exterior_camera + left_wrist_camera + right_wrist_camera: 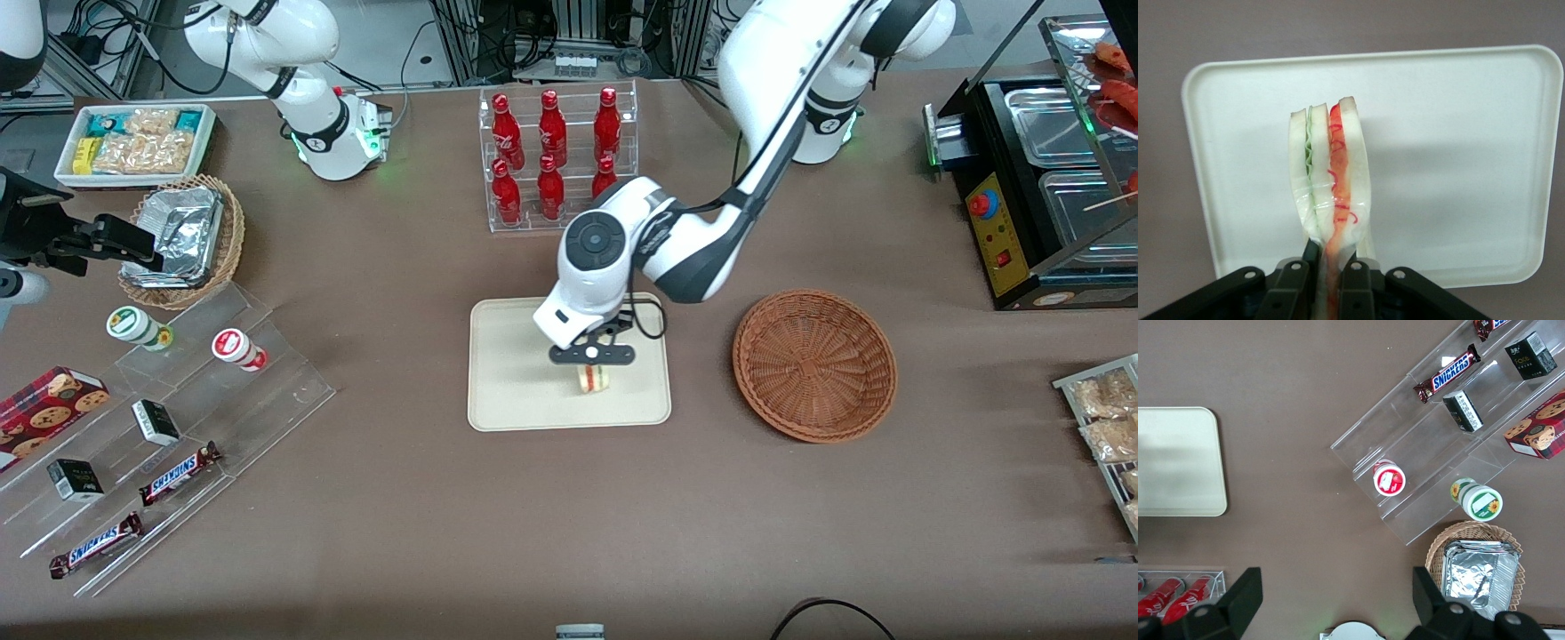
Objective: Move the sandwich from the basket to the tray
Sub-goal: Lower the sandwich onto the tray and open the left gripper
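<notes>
The left gripper pinches the sandwich by one end, hanging it over the tray for set-down, while the wicker basket sits empty.

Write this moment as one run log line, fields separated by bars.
pincer: shut on sandwich | position: above tray | basket: empty | sandwich not yet released

The left arm is reaching forward with its wrist bent downward, and the gripper is pointing down, its fingers seemingly pinching the sandwich between them.
</notes>
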`<act>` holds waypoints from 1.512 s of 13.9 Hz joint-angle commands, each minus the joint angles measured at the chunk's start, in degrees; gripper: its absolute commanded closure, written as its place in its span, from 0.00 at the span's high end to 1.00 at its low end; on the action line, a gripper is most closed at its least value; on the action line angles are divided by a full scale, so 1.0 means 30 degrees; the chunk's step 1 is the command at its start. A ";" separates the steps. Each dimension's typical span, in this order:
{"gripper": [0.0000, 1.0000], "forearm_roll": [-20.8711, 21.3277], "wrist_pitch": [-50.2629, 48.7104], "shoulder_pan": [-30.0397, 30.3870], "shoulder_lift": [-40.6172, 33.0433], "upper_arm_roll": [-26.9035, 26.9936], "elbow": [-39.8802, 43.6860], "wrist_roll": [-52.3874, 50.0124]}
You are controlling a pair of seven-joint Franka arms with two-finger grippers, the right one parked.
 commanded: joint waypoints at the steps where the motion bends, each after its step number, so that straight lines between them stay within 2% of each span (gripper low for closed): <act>1: 0.00 0.0540 0.0235 -0.0699 0.1101 0.0225 0.0853 0.0181; 4: 0.00 0.0864 0.1988 -0.1021 0.1950 0.0225 0.0941 0.0415; 9: 0.00 0.0923 0.2520 -0.1374 0.2685 0.0255 0.0912 0.0270; 10: 0.10 0.0923 0.2491 -0.1375 0.2657 0.0255 0.0912 0.0240; 11: 0.31 0.0894 0.2433 -0.1346 0.2599 0.0255 0.0912 0.0153; 12: 0.61 0.0923 0.2403 -0.1346 0.2511 0.0255 0.0912 0.0094; 13: 0.99 0.0952 0.2374 -0.1346 0.2423 0.0313 0.0825 0.0064; 16: 1.00 0.0981 0.2112 -0.1258 0.1753 0.0459 0.0795 -0.0082; 21: 1.00 0.0748 -0.1283 0.0143 -0.1408 0.0460 0.0766 -0.0229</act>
